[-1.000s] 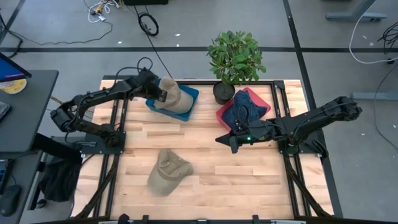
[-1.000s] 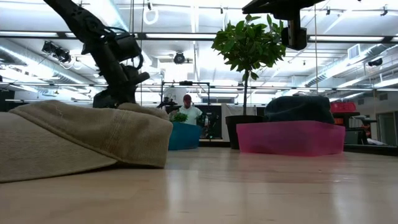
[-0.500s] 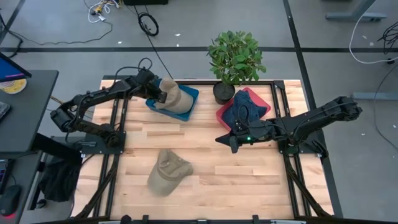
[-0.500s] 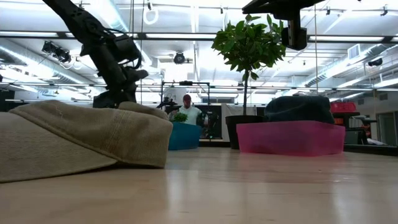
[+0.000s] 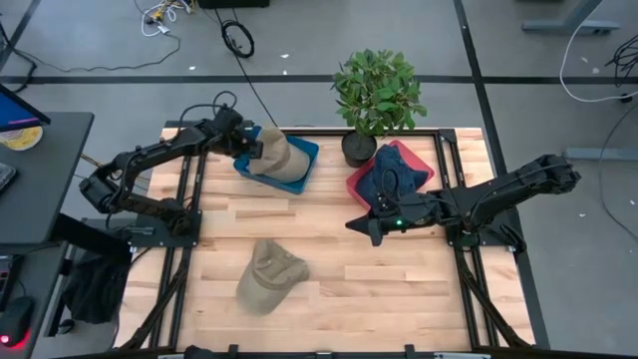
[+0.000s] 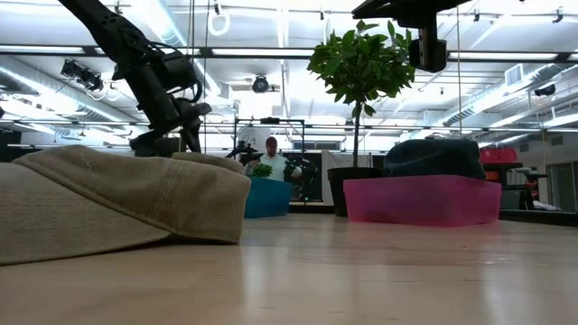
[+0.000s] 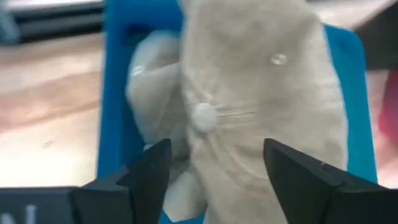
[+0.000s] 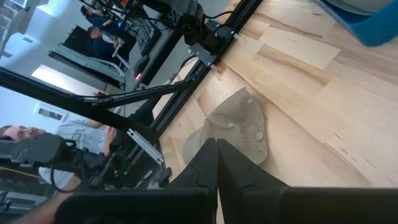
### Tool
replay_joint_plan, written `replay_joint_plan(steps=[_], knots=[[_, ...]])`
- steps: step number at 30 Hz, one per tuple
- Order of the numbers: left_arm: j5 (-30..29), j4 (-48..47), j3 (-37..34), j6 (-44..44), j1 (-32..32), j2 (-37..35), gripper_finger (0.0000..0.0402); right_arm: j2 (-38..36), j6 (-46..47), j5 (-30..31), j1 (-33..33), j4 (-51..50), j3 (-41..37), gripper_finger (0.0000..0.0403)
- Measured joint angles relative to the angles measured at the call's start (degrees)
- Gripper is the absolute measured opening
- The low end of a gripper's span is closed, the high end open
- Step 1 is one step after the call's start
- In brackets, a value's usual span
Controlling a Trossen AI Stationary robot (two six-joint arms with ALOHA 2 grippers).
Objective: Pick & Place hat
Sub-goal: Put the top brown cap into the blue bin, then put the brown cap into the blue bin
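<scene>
L claw (image 7: 211, 180) over blue bin (image 5: 301, 158) at tabletop (image 5: 329, 249) rear, fingers spread wide, nothing held; tan hat (image 5: 281, 160) lies in bin right below, prob. just dropped there. R claw (image 5: 373, 227) mid-tabletop, fingers pressed together, empty, waiting. Pink bin (image 5: 361, 182) holds navy hat (image 5: 394, 171). Second tan hat (image 5: 269, 275) loose at front, prob. next pick.

Grey floor (image 5: 90, 40) with loose cables (image 5: 237, 38); dark desk (image 5: 40, 179) beside table; ceiling striplights (image 6: 271, 54).
</scene>
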Motion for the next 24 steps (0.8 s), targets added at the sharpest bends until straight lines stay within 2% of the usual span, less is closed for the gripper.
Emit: replay_joint_plan(steps=[4, 10, 13, 15, 18, 24], knots=[[-0.1, 0.3, 0.0, -3.2, 1.4, -1.8, 0.0284, 0.0, 0.0, -1.0, 0.0, 0.0, 0.0, 0.0002], [-1.7, 0.7, 0.0, -5.5, 1.7, -9.2, 0.0274, 0.0, -0.2, -1.1, 0.0, 0.1, 0.0, 0.0002], [3.5, 1.7, 0.1, -8.1, 0.0, -14.1, 0.0262, 0.0, -0.6, -1.1, 0.0, 0.1, 0.0, 0.0002], [8.4, 1.4, 0.1, -8.9, -2.3, -17.1, 0.0254, 0.0, -1.4, -1.0, 0.0, 0.1, 0.0, 0.0002], [12.0, 1.1, 0.1, -9.4, -7.6, -20.9, 0.0245, 0.0, -2.2, -1.0, 0.0, -0.1, 0.0, 0.0002], [11.6, 1.9, 0.1, -11.9, -21.6, -25.5, 0.0234, 0.0, -2.0, -3.5, 0.0, -0.6, 0.0, 0.0003]])
